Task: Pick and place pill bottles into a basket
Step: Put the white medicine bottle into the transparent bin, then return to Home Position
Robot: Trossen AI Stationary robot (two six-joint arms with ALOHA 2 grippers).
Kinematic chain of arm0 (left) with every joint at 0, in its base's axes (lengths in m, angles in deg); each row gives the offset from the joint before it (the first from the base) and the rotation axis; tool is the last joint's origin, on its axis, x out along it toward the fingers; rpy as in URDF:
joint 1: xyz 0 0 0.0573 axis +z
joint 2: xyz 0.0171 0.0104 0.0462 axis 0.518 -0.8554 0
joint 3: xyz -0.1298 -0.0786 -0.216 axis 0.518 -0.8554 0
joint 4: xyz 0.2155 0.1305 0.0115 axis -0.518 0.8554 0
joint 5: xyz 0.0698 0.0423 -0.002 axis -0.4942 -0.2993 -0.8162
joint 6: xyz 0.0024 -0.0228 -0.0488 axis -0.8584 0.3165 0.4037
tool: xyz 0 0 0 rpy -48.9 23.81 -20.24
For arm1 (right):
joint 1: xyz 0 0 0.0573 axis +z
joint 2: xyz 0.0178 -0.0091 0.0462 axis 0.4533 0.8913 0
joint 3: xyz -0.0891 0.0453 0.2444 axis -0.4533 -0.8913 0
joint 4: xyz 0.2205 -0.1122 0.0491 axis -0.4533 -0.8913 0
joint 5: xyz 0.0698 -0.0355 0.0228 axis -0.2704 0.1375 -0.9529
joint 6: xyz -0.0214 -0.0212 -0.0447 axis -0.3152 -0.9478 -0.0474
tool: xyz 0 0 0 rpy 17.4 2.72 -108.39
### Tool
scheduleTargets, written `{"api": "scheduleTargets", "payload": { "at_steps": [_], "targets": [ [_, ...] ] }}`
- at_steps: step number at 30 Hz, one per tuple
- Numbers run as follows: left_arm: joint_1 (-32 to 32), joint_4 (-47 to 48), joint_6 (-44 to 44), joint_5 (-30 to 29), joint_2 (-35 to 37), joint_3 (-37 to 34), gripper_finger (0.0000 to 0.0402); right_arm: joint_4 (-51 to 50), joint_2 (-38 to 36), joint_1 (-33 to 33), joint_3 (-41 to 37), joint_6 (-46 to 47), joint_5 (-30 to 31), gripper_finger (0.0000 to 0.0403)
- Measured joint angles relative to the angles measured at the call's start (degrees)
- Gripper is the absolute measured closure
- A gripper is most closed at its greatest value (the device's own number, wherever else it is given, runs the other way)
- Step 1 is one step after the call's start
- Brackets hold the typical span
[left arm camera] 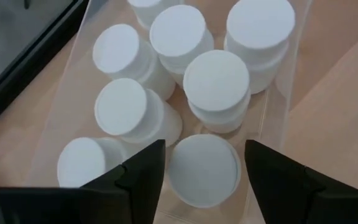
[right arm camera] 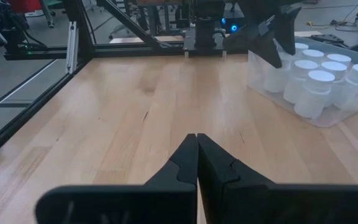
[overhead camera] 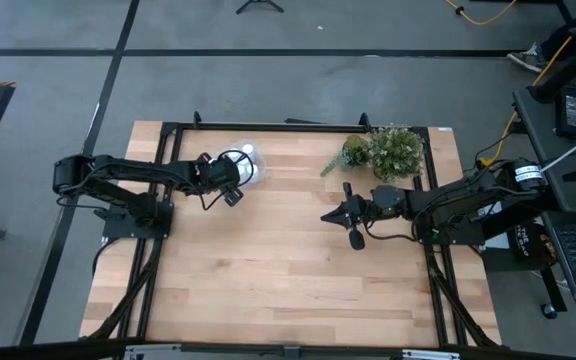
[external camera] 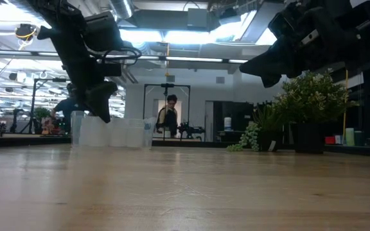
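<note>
Left pincer [left arm camera: 204, 165] spread wide directly above basket [left arm camera: 277, 106], fingers flanking upright pill bottle [left arm camera: 204, 169] among others inside; grasp appears imminent. Right pincer [right arm camera: 197, 155] closed, waiting mid-surface, well apart.

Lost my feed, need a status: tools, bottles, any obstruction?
Left tool open over clear plastic basket, straddling a small white capped pill bottle inside. Right tool shut, parked mid-table. Nothing in the way.

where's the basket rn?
High view: the basket sits at the table's far edge, left of centre, under the left gripper, well left of the plant.
</note>
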State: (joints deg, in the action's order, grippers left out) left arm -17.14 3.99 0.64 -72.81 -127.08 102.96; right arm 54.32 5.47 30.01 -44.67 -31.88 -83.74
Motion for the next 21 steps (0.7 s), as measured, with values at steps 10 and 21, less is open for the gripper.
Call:
{"api": "scheduleTargets", "payload": {
  "at_steps": [10, 21],
  "targets": [
    [0.0, 0.4, -2.8, 1.2, 2.0, 0.8, 0.0192, 0.0, 0.0, 0.0, 0.0, 0.0, 0.0, 0.04],
    [-0.3, 4.7, -5.6, 4.6, 12.0, 5.5, 0.0192, -1.7, 0.0, 0.0, 0.0, -0.2, 0.0, 0.04]
  ]
}}
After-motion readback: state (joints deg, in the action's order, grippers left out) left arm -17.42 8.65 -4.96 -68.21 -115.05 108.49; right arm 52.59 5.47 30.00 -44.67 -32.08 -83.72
